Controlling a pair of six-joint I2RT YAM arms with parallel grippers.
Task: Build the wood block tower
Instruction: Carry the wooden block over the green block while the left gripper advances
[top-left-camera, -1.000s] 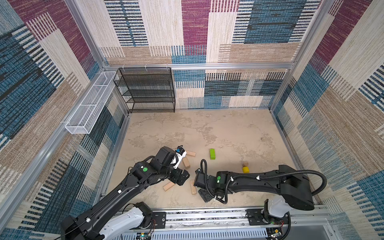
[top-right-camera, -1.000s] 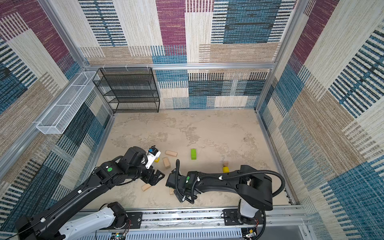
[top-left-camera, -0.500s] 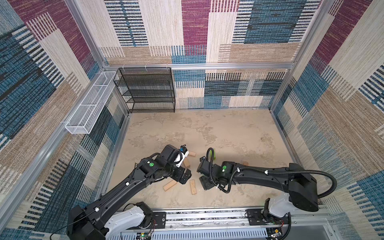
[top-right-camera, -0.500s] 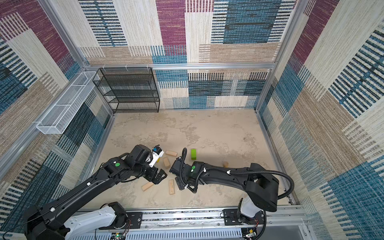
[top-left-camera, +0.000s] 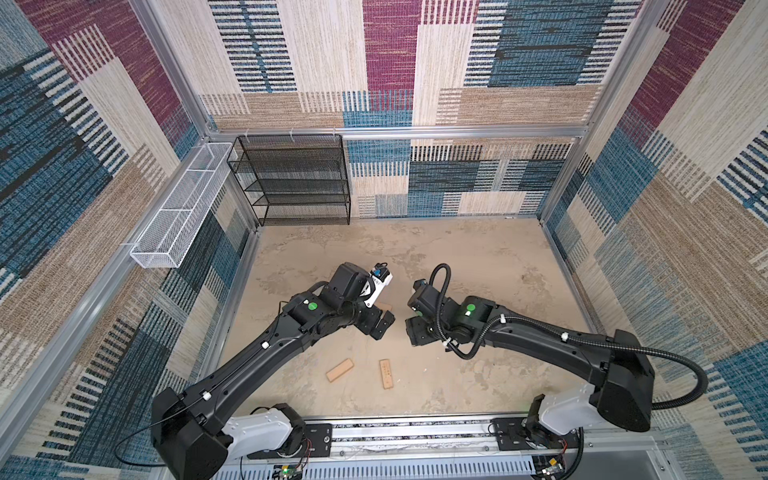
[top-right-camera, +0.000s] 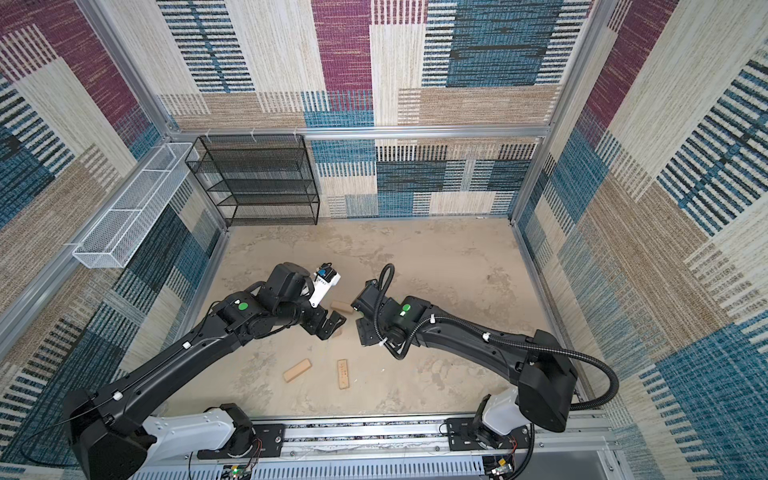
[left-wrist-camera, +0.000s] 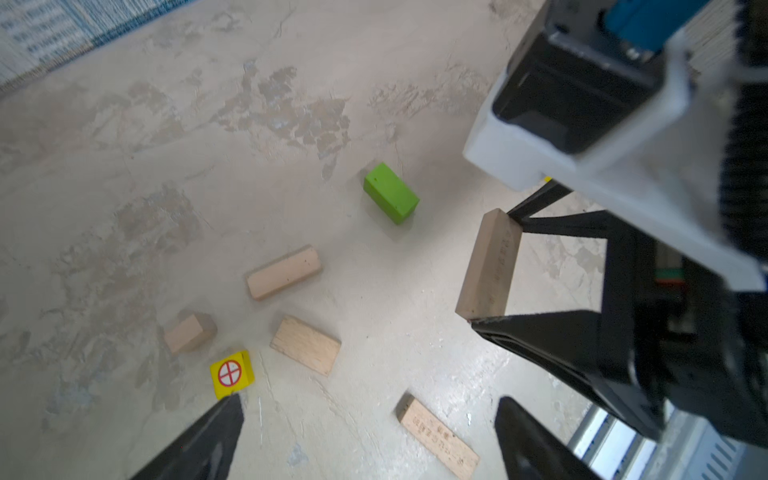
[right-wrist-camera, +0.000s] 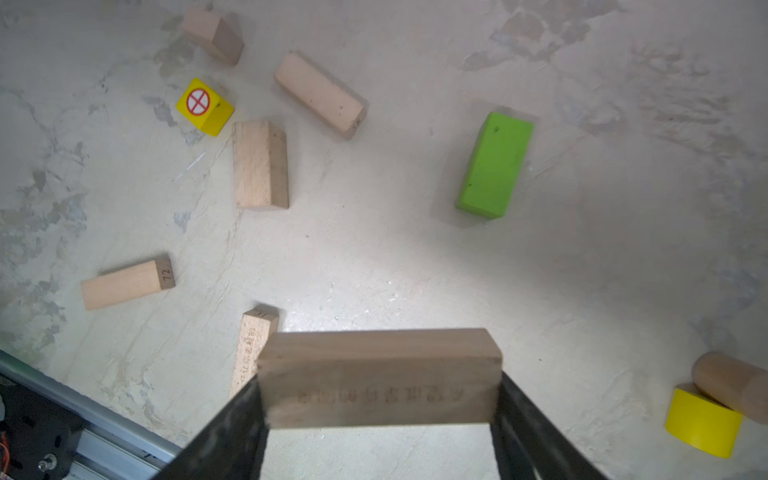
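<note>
Rose from low on the desk (top-left-camera: 478, 257) toward frame center in both top views, tan brick (right-wrist-camera: 378, 374) clamped end to end in the right jaws. Probably meant pickup done, placement next. Kept left jaws spread wide and empty near the yellow cube (left-wrist-camera: 230, 373). Found no tower yet: green block (right-wrist-camera: 494, 166) and loose bricks (right-wrist-camera: 259, 164) lay apart on the desk.
</note>
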